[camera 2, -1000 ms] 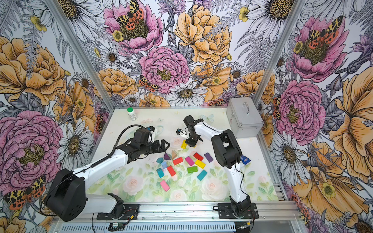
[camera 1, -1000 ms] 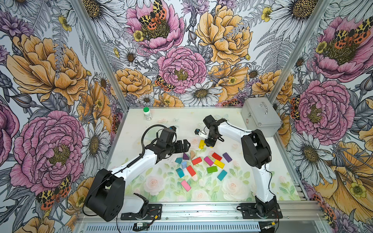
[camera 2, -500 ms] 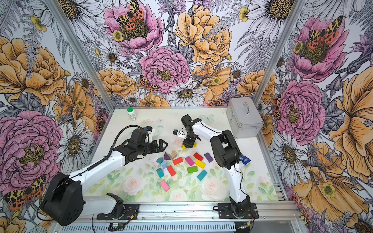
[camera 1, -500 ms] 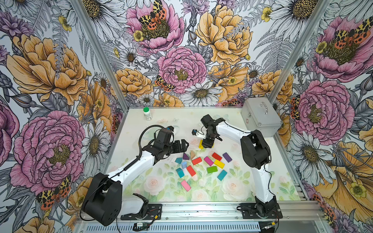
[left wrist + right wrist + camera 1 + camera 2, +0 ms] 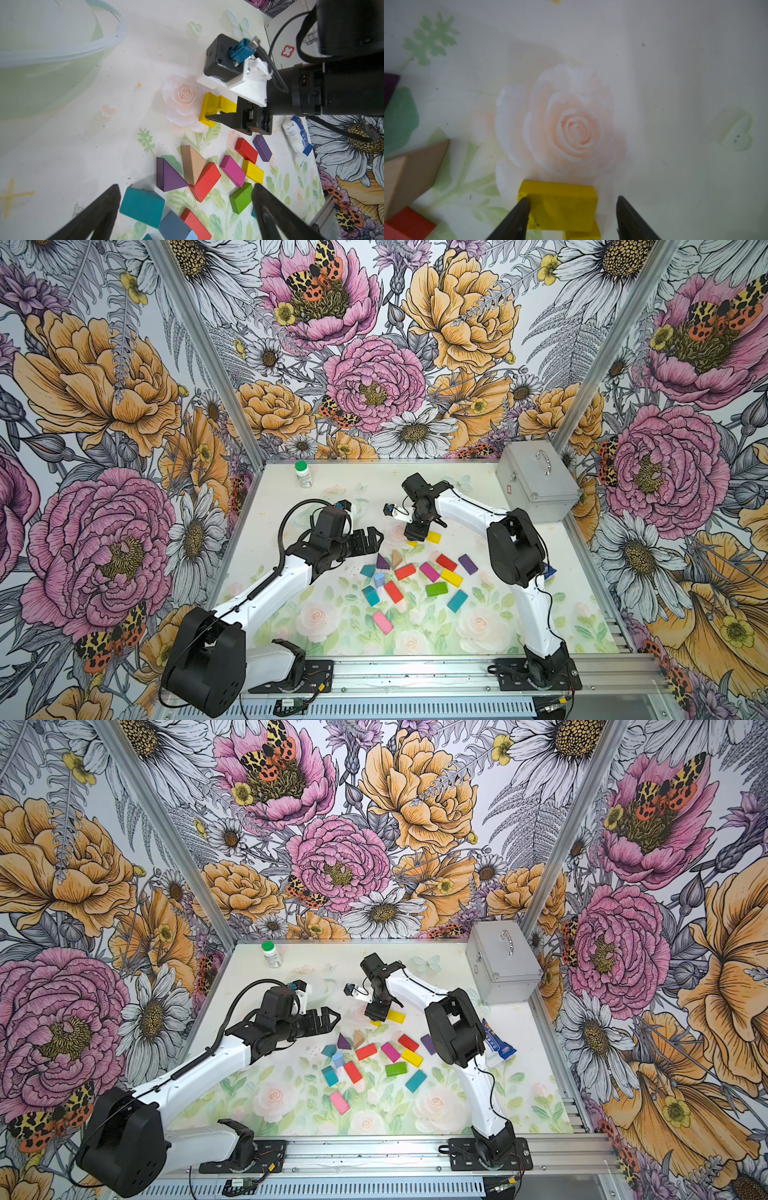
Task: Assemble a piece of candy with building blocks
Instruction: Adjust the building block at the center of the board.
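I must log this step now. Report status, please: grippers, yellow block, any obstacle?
Left gripper open, near the loose blocks. Right gripper open astride yellow block, one finger touching its corner. It rests against a second yellow one. Tan triangle nearby, not touching.

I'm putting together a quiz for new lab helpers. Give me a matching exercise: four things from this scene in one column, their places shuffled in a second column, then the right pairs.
Things
1. white bottle
2. metal case
3. pink brick
4. yellow brick

Places
A. between the fingers of the open right hand
B. far right corner of the table
C. far left, near the back wall
D. apart from the other bricks, nearest the front rail

Pairs: 1-C, 2-B, 3-D, 4-A
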You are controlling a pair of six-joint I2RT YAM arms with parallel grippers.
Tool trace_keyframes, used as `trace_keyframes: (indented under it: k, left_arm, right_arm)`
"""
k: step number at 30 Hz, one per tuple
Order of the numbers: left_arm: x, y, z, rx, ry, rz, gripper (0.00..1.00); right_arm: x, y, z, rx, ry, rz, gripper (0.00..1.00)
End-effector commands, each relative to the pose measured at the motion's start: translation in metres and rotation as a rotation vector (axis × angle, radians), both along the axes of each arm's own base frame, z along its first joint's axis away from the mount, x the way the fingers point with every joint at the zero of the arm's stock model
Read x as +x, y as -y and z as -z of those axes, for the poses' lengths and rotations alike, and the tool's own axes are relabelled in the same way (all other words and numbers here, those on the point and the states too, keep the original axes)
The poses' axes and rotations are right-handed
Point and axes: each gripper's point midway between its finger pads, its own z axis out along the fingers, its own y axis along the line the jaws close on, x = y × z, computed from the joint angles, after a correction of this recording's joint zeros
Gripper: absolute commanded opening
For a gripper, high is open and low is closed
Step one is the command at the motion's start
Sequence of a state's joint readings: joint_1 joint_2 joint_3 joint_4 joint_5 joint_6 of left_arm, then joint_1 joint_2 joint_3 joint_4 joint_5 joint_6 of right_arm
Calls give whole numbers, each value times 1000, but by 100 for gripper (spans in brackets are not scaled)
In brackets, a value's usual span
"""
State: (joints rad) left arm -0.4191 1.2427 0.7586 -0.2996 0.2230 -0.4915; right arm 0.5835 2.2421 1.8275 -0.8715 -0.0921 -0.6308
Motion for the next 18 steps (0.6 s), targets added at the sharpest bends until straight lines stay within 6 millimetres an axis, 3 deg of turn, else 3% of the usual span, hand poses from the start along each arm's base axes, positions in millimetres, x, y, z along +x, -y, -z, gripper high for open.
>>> trace_keyframes:
  k: [1, 6, 12, 18]
  left_arm:
    - [-2, -2, -4, -23, 8, 5, 99]
    - [1, -7, -8, -30, 20, -6, 99]
    - [0, -7, -8, -32, 19, -3, 99]
    - [0, -9, -7, -23, 23, -7, 99]
  right_arm:
    - [-9, -2, 2, -1, -14, -25, 67]
    - [-24, 3, -14, 38, -33, 15, 67]
    - [-45, 14, -14, 12, -56, 51, 66]
    - [-63, 5, -17, 73, -124, 95, 66]
